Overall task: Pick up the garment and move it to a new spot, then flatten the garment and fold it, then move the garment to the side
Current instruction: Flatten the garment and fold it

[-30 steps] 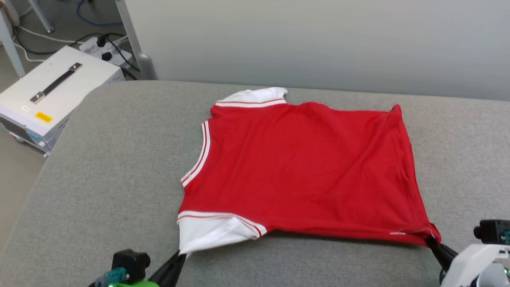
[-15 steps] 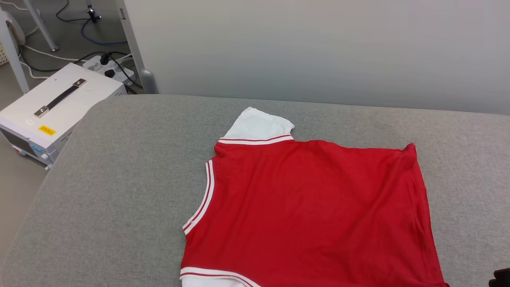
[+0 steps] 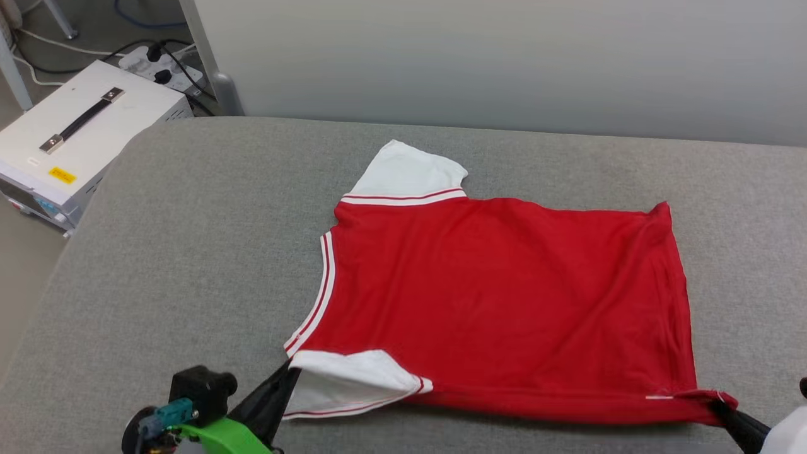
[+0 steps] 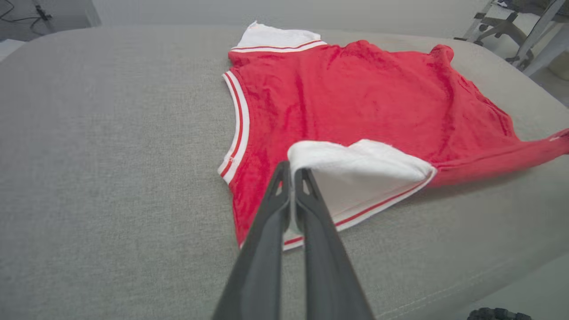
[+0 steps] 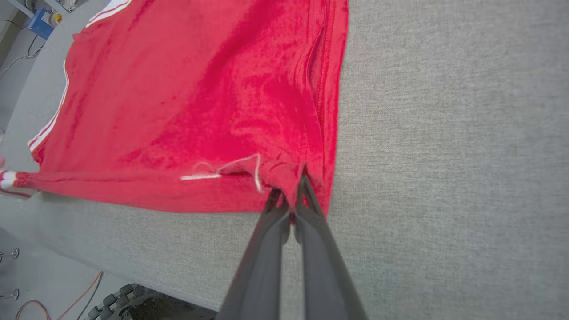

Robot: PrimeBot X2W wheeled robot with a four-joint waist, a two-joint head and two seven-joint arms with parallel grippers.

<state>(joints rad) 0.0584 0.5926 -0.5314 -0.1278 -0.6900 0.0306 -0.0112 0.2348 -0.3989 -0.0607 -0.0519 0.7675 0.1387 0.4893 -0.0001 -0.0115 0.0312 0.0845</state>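
Along the front edge of the grey cushion (image 3: 189, 265), holding the garment (image 3: 492, 296) by two small pinches only, and risking both. Could lose the white near sleeve (image 4: 355, 166) from the left gripper (image 4: 291, 168), clamped shut with fingers pressed together on just the sleeve's turned-up edge; likely to slip free under any sharp tug, judging by so thin a bite of cloth. Could equally lose the red hem corner (image 5: 280, 169) from the right gripper (image 5: 291, 186), closed tight on a small bunched twist of fabric beside a loose white thread (image 5: 209, 175). Risks straining that corner's stitching by pulling the two pinches apart too hard; risks dragging the far half over the cushion and rucking it by pulling unevenly or lifting one side first. Risks dropping the near side in a fold, sleeve tucked under, by easing off too soon. Spread mostly flat over the middle and right of the cushion, plain red face up, striped collar trim (image 3: 318, 290) toward the cushion's left end, hem toward its right end, far white sleeve (image 3: 410, 173) pointing to the cushion's back edge. Stretched taut and raised slightly off the cushion along its front edge, between the left gripper at the sleeve end and the right gripper at the hem end, with most of the cloth lying beyond both pairs of fingertips but part of the near sleeve hanging on the near side of the left pair.
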